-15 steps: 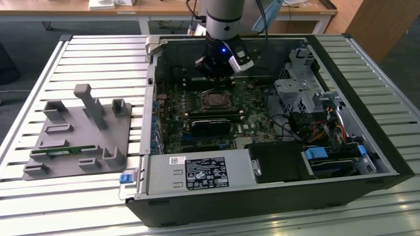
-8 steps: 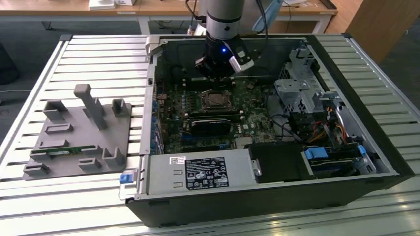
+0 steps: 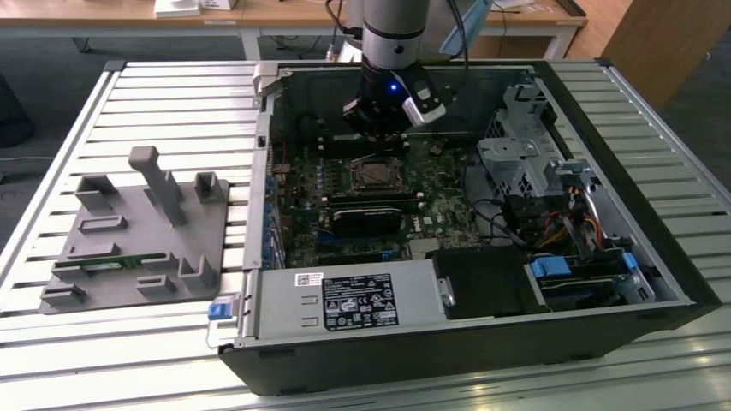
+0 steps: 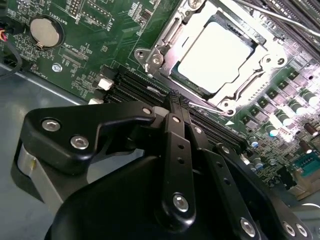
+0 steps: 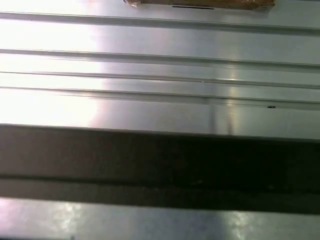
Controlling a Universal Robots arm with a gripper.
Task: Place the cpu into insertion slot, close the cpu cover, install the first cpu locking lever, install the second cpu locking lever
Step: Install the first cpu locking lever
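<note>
open black computer tower case [image 3: 639,282] lying on its side on a slatted silver metal table [image 3: 68,111], interior facing up. green motherboard [image 3: 395,201] inside, with the cpu socket near its middle in the exterior view. the cpu [image 4: 216,54], a small flat square chip with a silvery-grey metal top, sits seated in the socket; it also shows in the exterior view [image 3: 374,175]. the cpu cover [image 4: 250,75], a thin square silvery metal frame plate with an open centre, lies down flat around the chip, its rim framing the chip's edges. a thin silver wire locking lever [image 4: 280,17] runs along one side of the socket; whether it is latched cannot be told. black two-finger gripper [image 4: 176,100] on a grey robot arm [image 3: 395,26] hangs above the motherboard just beside the socket, toward the far wall of the case in the exterior view [image 3: 371,128]; its fingers [image 4: 172,117] are pressed together at the tips with nothing between them, apart from the cover and chip. round silver coin battery [image 4: 46,29] on the board, well apart from the socket. black memory slots [image 4: 135,85] between gripper and socket. grey moulded parts holder [image 3: 137,240] on the table at the exterior view's left, carrying a green memory stick [image 3: 115,264]. labelled silver power supply box [image 3: 342,300] at the near edge of the case.
</note>
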